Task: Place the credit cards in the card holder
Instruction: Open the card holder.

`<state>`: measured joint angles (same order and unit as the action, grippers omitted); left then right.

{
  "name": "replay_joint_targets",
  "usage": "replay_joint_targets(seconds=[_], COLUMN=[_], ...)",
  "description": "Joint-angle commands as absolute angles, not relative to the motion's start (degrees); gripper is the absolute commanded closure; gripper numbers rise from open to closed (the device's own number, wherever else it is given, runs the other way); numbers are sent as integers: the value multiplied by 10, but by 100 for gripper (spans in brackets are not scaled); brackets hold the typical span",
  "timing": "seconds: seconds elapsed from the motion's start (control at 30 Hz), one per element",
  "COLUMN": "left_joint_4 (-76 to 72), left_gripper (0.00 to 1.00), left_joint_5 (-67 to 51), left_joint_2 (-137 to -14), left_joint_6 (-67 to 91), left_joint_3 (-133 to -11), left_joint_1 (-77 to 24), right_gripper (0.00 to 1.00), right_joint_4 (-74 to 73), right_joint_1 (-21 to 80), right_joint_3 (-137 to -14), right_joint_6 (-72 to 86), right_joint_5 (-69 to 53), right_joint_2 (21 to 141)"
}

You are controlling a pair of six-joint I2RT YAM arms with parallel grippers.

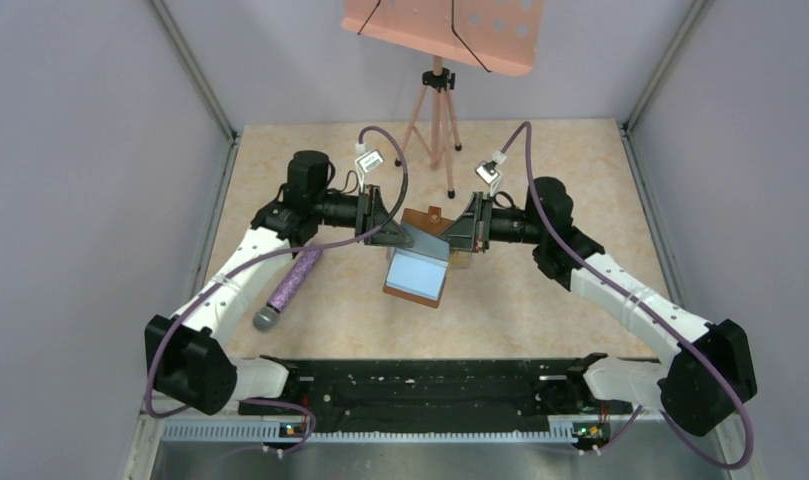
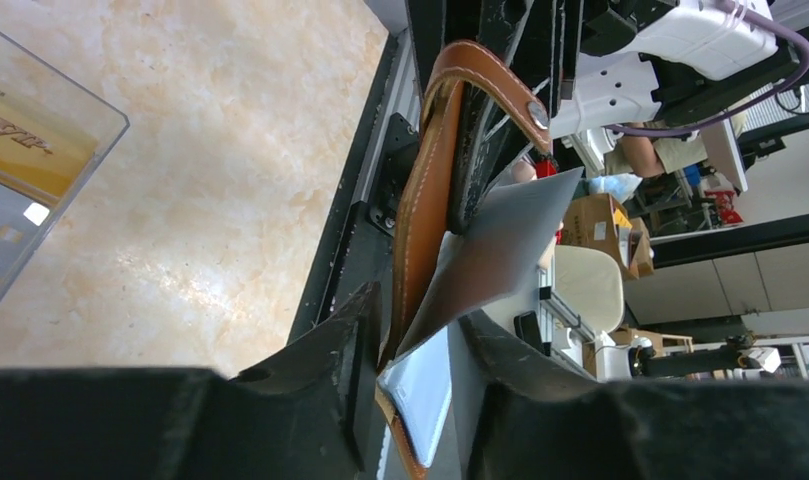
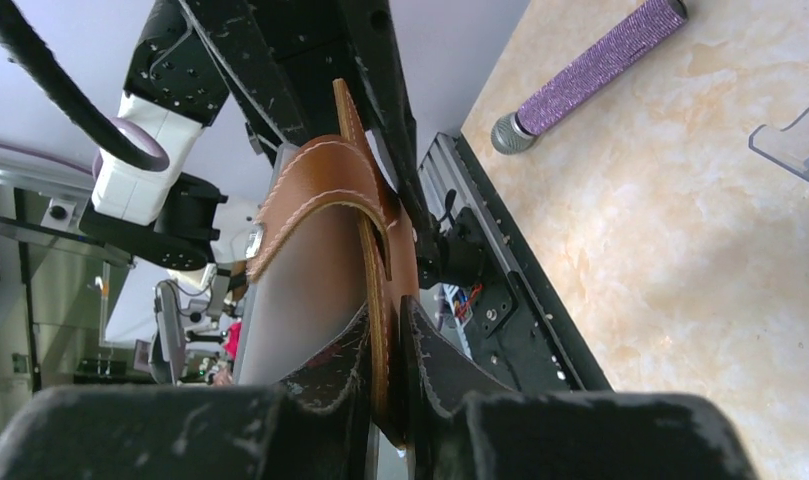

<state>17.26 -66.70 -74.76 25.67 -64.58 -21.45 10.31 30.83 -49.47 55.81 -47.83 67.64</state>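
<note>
Near-left: purple microphone (image 1: 288, 288) lies flat, not involved. Centre: card holder (image 1: 432, 220) is held up between both arms, opened out. Right gripper (image 3: 388, 322) is clenched on its leather edge (reads as a brace, so the pocket can't fold shut while a card goes in). Left gripper (image 2: 420, 312) has a grey plastic sleeve page and a leather flap between its fingers; can't tell if it's clamped or let go. No card is going in yet. Pale blue plastic sleeve sits in the lower flap. Far side: tripod stand (image 1: 438, 110).
</note>
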Motion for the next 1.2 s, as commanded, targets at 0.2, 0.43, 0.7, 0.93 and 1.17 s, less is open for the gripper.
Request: replay_joint_targets(seconds=[0.2, 0.43, 0.7, 0.93, 1.17], left_joint_4=[114, 163, 295, 367, 403], left_gripper=[95, 100, 100, 100, 100], left_joint_5=[-661, -648, -622, -621, -642], left_joint_2=[-742, -743, -759, -792, -821], left_joint_6=[290, 260, 157, 107, 81], left_joint_3=[-640, -644, -676, -714, -741], left_joint_1=[-214, -213, -221, -270, -298], right_gripper=[79, 35, 16, 14, 13], right_joint_4=[108, -74, -192, -191, -198], right_joint_1=[305, 268, 251, 256, 303], right_joint_3=[-484, -524, -580, -592, -608], right_joint_6=[559, 462, 352, 321, 291], right_joint_5=[-448, -372, -389, -443, -483], right_joint_2=[660, 624, 621, 647, 685])
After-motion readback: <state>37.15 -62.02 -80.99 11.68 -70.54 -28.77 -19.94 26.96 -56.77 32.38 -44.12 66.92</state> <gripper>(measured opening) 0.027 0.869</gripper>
